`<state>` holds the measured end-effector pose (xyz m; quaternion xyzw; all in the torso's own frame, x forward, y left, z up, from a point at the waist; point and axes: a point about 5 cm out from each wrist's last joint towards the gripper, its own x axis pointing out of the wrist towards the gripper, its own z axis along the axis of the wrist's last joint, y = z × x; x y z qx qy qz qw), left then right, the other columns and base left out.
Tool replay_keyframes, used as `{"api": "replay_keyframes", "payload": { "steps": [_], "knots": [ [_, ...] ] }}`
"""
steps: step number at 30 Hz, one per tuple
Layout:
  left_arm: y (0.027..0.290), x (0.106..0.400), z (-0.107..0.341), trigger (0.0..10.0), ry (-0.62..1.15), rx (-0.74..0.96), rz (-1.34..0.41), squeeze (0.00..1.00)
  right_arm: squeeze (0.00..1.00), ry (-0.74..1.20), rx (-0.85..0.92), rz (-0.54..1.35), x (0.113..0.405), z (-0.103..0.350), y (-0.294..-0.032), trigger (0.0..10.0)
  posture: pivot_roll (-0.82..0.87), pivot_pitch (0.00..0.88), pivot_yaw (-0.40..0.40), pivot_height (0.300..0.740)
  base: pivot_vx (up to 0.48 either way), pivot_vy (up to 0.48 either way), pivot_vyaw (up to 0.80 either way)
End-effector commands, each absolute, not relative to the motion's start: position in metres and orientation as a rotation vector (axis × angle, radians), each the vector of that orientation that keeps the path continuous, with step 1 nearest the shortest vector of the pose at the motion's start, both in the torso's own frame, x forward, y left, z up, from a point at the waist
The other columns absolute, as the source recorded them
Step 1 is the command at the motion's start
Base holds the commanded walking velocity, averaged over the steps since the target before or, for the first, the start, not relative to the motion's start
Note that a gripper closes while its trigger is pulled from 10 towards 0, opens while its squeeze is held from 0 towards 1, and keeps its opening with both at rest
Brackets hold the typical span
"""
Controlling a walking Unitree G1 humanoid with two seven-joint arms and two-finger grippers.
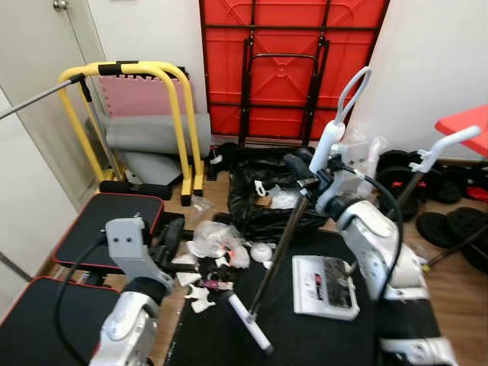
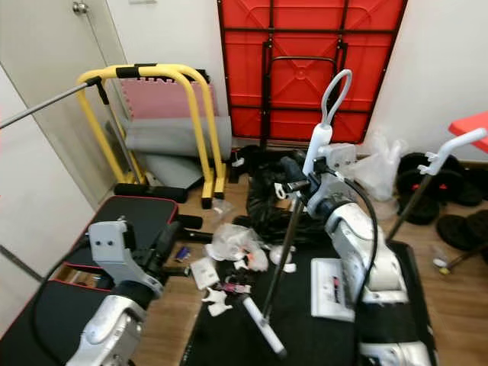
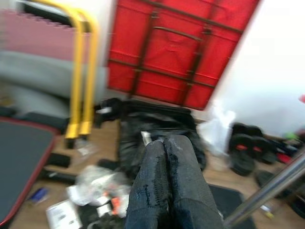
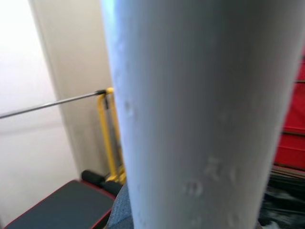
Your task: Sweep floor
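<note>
Wooden flooring holds one black mat (image 1: 320, 335) and one heap of white litter (image 1: 217, 248) at its edge. Right gripper (image 1: 314, 179) clamps the one sweeper's handle (image 1: 335, 126), its head (image 1: 250, 323) on the mat. Left gripper (image 3: 169, 183) hovers, fingers pressed together.

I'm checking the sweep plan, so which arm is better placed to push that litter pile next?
Right, probably. The right gripper is shut on the broom handle, whose lower end rests beside the litter pile. The left gripper is shut on nothing, raised over the bench.
</note>
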<state>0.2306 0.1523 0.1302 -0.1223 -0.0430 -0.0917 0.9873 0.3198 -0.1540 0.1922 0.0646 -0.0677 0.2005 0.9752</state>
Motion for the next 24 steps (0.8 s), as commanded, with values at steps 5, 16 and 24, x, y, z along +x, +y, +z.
{"api": "replay_keyframes", "payload": {
  "steps": [5,16,24],
  "knots": [
    [0.1539,0.2291,0.1280,10.0,-0.070,-0.254,-0.191,0.00,0.00,-0.129,0.179,0.457,0.3186,0.1969,-0.1444,10.0,-0.09,0.000,-0.040,0.740,0.261,0.000,0.16],
    [0.1540,0.2287,0.1295,10.0,-0.076,-0.253,-0.200,0.00,0.00,-0.107,0.164,0.472,0.3155,0.1939,-0.1401,10.0,-0.09,0.000,-0.041,0.740,0.305,0.000,0.22],
    [0.1546,0.2275,0.1308,10.0,-0.077,-0.255,-0.203,0.00,0.00,-0.125,0.163,0.457,0.3158,0.2004,-0.1407,10.0,-0.09,0.000,-0.037,0.740,0.310,0.000,0.00]
  ]
}}
